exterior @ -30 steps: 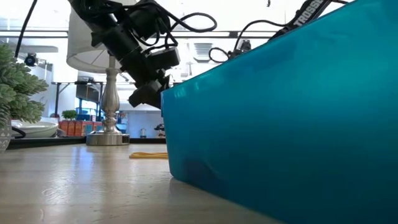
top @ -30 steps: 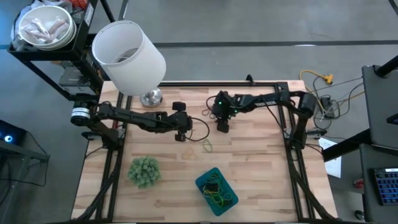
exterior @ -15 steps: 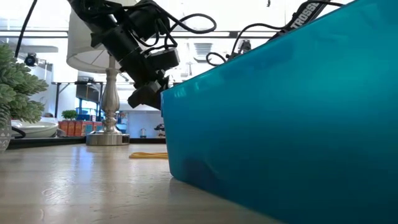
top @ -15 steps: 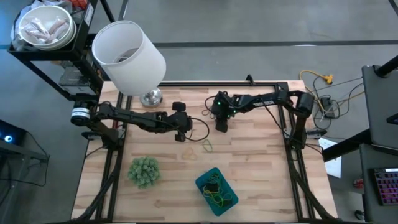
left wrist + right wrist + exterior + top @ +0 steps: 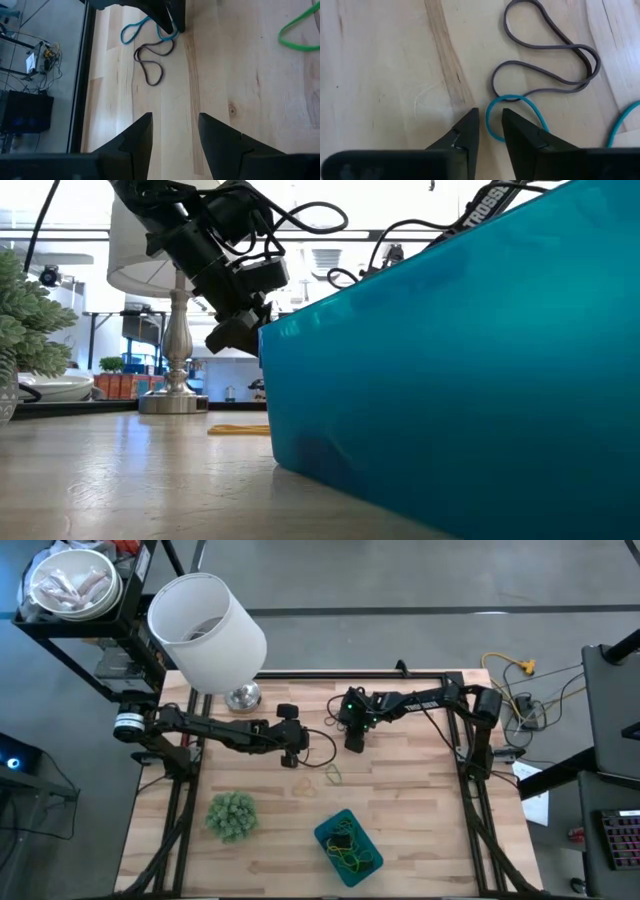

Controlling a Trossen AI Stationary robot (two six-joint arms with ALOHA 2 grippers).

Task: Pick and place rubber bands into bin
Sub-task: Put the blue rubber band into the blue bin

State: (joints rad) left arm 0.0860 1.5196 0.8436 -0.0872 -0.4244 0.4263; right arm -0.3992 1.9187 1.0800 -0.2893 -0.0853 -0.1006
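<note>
A blue rubber band (image 5: 516,102) and a dark grey one (image 5: 547,55) lie flat on the wood. My right gripper (image 5: 490,119) points down at them near the table's middle (image 5: 353,743), narrowly open; the blue band's looped end lies in the gap between the fingers. My left gripper (image 5: 175,122) is open and hovers just left of it (image 5: 293,750), holding nothing. A green band (image 5: 333,776) and a tan band (image 5: 303,787) lie nearer the front. The teal bin (image 5: 326,832) holds several bands. My right gripper comes from above with one finger (image 5: 520,132) over the inside of the blue band's loop end (image 5: 488,120) and the other outside it. The band lies flat and slack on the table. Whether the fingers touch it, I cannot tell.
A lamp with a big white shade (image 5: 205,628) and a metal base (image 5: 242,697) stands at the far left. A leafy green potted plant sits near the front left. The bin wall (image 5: 450,380) fills the low view's right side. Bare wood lies right of the bin.
My right arm has crept a little toward the table's left edge; its cable has drifted left and down in the low view. The left arm, the bin and the bands on the table have stayed where they were.
</note>
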